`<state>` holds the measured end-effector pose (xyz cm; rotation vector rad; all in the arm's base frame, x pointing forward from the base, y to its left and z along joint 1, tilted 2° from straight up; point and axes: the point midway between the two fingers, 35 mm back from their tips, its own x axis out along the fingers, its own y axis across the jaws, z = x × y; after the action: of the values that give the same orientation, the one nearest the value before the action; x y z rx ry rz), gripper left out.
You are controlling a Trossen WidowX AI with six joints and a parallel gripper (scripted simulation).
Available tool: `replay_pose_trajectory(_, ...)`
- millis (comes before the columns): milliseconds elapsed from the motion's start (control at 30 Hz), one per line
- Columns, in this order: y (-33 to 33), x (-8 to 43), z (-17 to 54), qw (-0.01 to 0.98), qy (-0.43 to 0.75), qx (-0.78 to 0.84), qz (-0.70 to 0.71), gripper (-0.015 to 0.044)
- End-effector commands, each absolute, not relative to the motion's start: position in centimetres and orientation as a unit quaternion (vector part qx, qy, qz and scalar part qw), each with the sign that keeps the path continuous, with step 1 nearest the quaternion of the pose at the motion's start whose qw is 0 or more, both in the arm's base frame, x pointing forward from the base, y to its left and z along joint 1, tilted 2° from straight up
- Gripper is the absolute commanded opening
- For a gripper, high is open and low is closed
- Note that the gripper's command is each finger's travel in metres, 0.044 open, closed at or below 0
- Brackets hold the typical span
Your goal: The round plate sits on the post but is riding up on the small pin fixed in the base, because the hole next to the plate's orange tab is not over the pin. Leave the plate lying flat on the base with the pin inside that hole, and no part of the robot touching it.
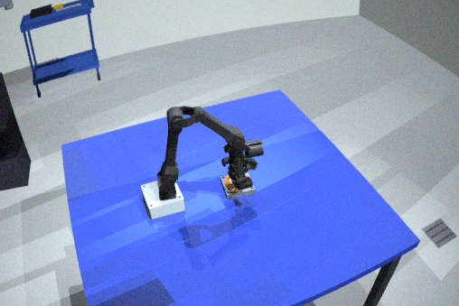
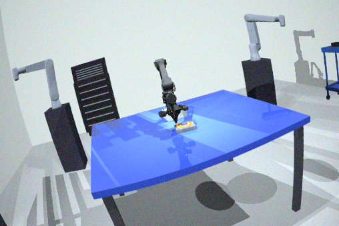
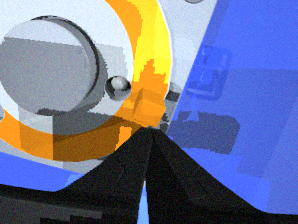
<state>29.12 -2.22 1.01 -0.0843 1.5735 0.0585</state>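
The round plate (image 1: 229, 182) (image 3: 150, 45) has an orange rim and a pale middle, and sits around the grey post (image 3: 47, 65) on the grey base (image 1: 239, 194) (image 2: 187, 130) (image 3: 188, 30). The hole beside the orange tab (image 3: 149, 107) shows a light rounded tip inside, which looks like the pin (image 3: 119, 82). The plate looks nearly flat in the wrist view; whether it lies fully down is too small to tell. My gripper (image 2: 176, 123) (image 3: 148, 137) is shut and empty. Its tips are right at the tab's outer end; contact cannot be told for certain.
The base stands on the blue table (image 1: 289, 232) (image 2: 233, 128), in front of the arm's white mount (image 1: 164, 207). A corner screw hole of the base shows at the top of the wrist view. A blue cart (image 1: 68, 66) and other arms stand away from the table.
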Motion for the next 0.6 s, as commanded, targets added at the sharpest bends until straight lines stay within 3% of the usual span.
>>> replay_pose_trajectory(0, -2.3, 29.4, 1.4, 0.705, 0.707, -0.04, 0.027, 0.0)
replay_pose_trajectory(267, -2.1, 28.8, 5.6, 0.705, 0.707, -0.04, 0.027, 0.0)
replay_pose_trajectory(567, -2.1, 28.9, 4.9, 0.704, 0.709, -0.039, 0.028, 0.0)
